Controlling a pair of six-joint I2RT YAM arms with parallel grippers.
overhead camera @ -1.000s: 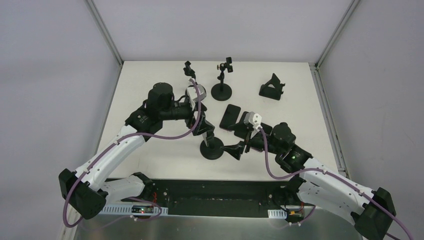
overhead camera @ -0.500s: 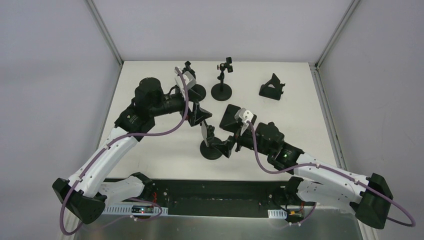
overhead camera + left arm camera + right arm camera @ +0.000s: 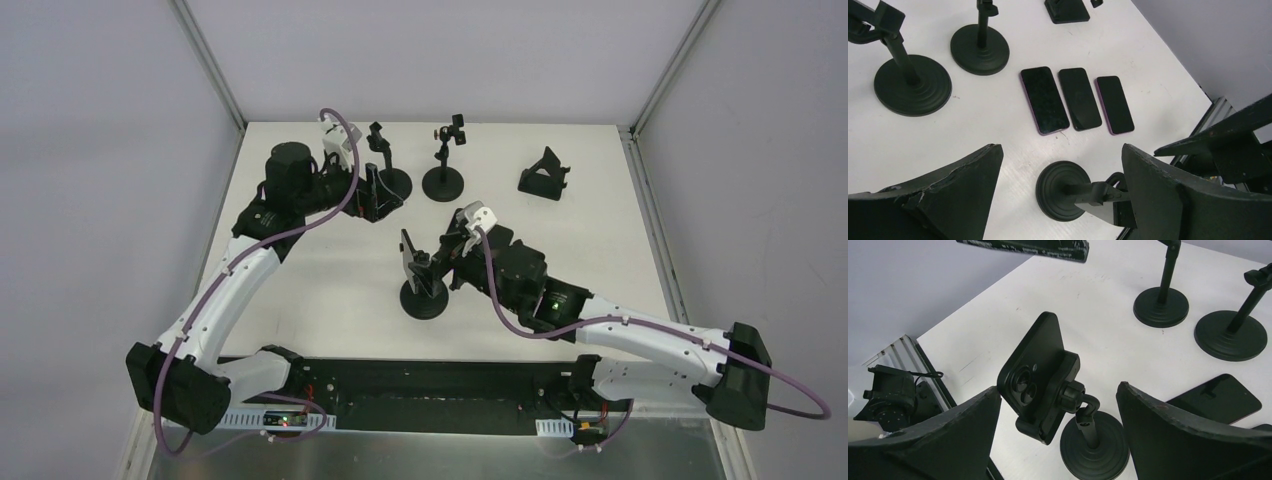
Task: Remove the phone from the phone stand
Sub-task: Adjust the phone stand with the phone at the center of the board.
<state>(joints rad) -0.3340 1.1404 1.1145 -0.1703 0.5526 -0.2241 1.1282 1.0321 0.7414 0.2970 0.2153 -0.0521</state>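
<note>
Black phone [image 3: 1033, 360] clipped in phone stand [image 3: 1093, 440] on desk [image 3: 1098, 325], right tool [image 3: 1057, 390] wide open near it, left tool [image 3: 1060, 150] wide open, both empty

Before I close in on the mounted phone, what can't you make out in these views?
Screen of the phone: right wrist view shows only its back.
Three flat phones: top view, covered by the right arm.
Clamp of the stand: left wrist view, partly covered by the left tool.
</note>
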